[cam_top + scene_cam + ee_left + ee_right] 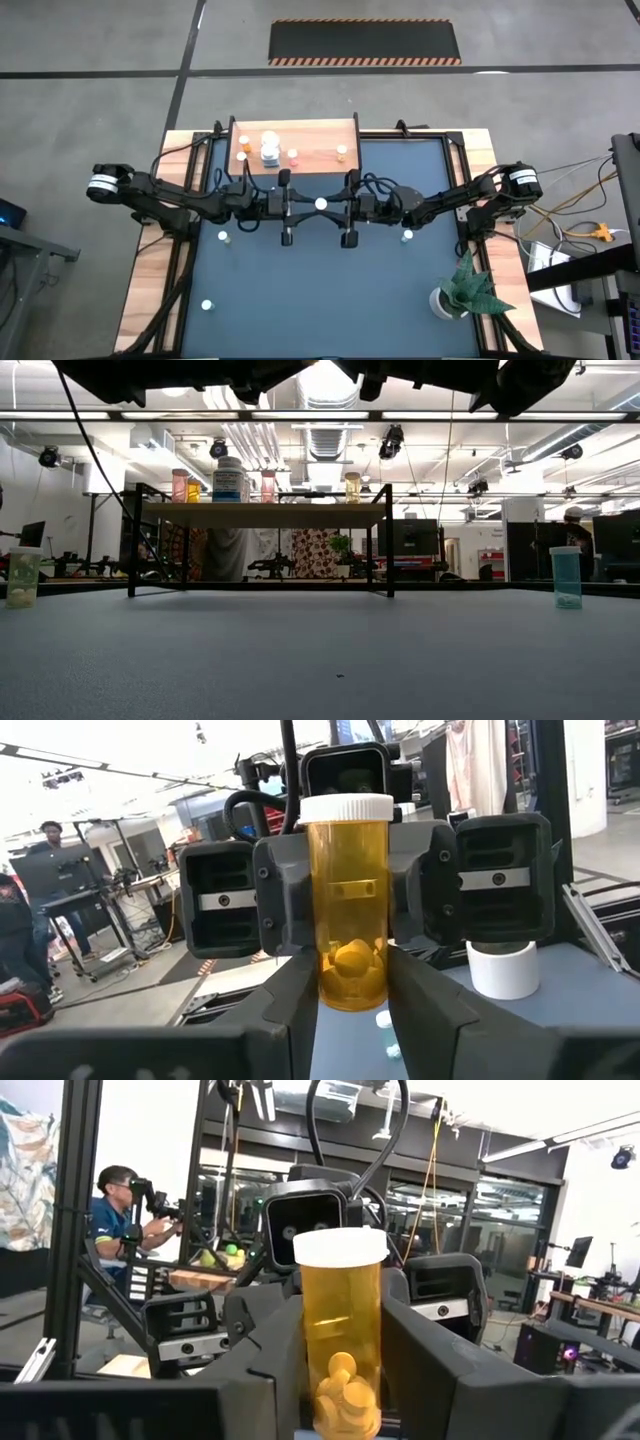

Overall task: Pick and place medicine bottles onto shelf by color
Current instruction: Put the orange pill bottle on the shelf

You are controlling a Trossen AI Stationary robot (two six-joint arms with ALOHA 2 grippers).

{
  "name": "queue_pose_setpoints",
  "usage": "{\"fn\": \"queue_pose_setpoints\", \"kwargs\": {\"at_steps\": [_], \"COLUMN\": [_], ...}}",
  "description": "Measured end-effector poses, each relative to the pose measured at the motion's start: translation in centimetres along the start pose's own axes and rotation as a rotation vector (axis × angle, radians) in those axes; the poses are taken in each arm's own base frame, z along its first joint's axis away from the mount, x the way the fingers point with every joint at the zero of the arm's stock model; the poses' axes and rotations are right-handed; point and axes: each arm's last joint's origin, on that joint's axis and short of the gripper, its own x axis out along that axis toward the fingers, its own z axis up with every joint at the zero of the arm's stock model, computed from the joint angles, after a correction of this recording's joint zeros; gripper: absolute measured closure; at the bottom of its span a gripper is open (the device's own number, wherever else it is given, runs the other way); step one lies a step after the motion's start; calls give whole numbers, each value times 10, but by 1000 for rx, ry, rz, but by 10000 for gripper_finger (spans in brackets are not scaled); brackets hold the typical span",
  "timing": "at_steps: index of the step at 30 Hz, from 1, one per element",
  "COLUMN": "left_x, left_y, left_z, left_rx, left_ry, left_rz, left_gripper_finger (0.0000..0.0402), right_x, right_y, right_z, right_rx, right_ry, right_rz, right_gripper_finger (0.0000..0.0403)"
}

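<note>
**Two grippers meet over one orange bottle above the table's middle**

Both arms reach in from the table's side edges and meet above the middle of the dark mat [320,290], just in front of the shelf [310,155]. Between them is an orange bottle [348,905] with a white cap, upright and lifted off the mat. The left gripper [350,985] has its fingers closed part-way against the bottle's lower body, one on each side. The right gripper [340,1380] faces it with its fingers flanking the same bottle; from here I can't be sure they are pressing on it or merely close beside it.

The shelf stands at the table's far edge with several bottles [228,478] on its board, a larger white one among smaller pink and orange ones. On the mat, a pale bottle [22,576] sits near the left edge and a greenish one [566,576] near the right. A potted plant [462,290] stands toward the near right corner.
</note>
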Motion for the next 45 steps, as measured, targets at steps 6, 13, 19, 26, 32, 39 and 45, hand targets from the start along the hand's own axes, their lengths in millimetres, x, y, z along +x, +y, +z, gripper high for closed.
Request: {"fn": "queue_pose_setpoints", "kwargs": {"at_steps": [6,13,19,26,32,39,45], "left_x": [-3,-15,-22,-21,-21,-21,-21], "left_y": [0,5,6,6,6,6,6], "left_z": [-1,2,3,2,2,1,1], "left_rx": [17,61,71,71,71,73,77], "left_ry": [17,120,172,172,174,181,190], "left_rz": [2,74,61,61,67,75,90], "left_gripper_finger": [309,309,309,308,308,308,308], "right_x": [-1,-5,-4,16,34,36,36], "right_y": [1,-2,-8,-10,-10,-11,-12], "right_z": [-4,6,30,49,54,58,60], "right_rx": [25,69,49,16,-8,-16,-33], "right_ry": [56,152,285,427,509,523,520], "right_rz": [7,18,5,22,40,30,19], "right_gripper_finger": [231,197,195,195,195,211,247]}}
